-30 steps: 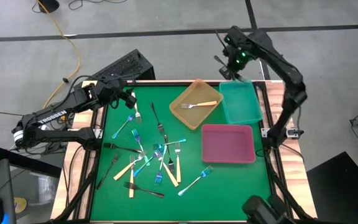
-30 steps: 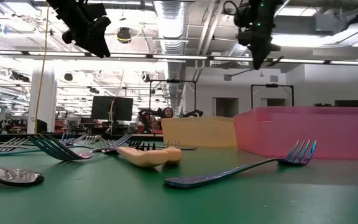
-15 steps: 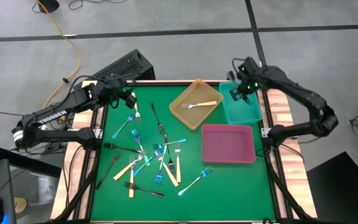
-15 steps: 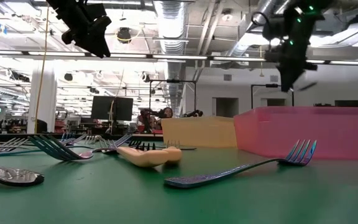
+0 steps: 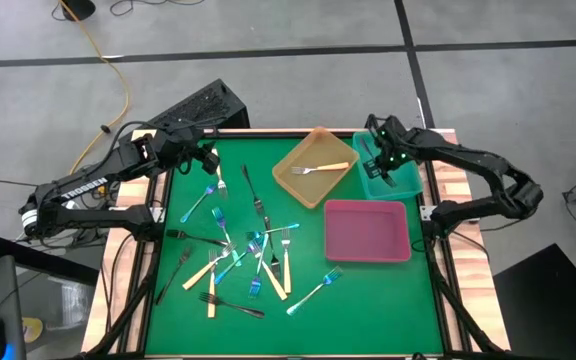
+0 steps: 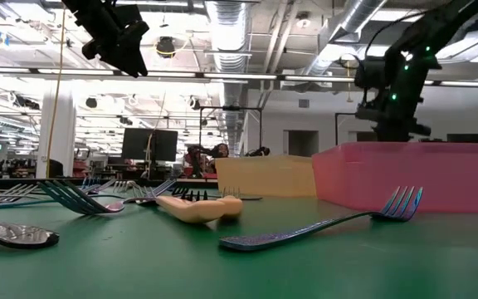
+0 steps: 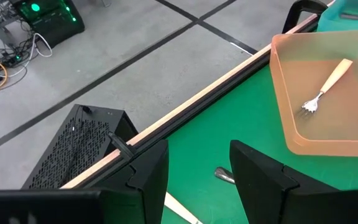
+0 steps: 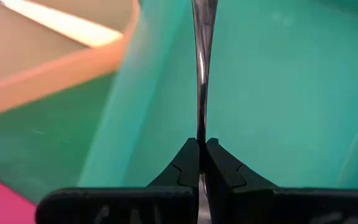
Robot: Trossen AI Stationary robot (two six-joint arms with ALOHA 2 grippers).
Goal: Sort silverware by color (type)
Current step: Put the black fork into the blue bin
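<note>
From above, the green table (image 5: pixel 368 290) is holding a messy pile of forks (image 5: pixel 243 255) near its middle and left side. There are cream ones, shiny blue ones and black ones, all mixed up and crossing each other. Three trays are sitting at the far right part of the table. The orange tray (image 5: pixel 290 180) is holding one cream fork (image 5: pixel 320 168). The pink tray (image 5: pixel 366 230) is looking bare. The right claw (image 5: pixel 376 160) is reaching down into the teal tray (image 5: pixel 403 180). The left claw (image 5: pixel 208 160) is hanging over the far left corner of the table, not touching any fork.

From table height, a shiny blue fork (image 6: pixel 322 224) is lying close by, just in front of the pink tray (image 6: pixel 405 174). A cream handle (image 6: pixel 197 208) is lying beside it. The right arm is dipping down behind the pink wall.

The left wrist camera is looking past its own two fingers, which are standing apart with nothing between them. The orange tray (image 7: pixel 291 124) with its cream fork (image 7: pixel 325 87) is showing farther off.

The right wrist camera is showing its fingers pinched tight on a thin dark fork (image 8: pixel 202 68), right over the teal tray (image 8: pixel 278 93).

So the job is only just beginning, I think. One fork is sorted, one is about to be dropped, and almost all the rest are waiting in the pile.
</note>
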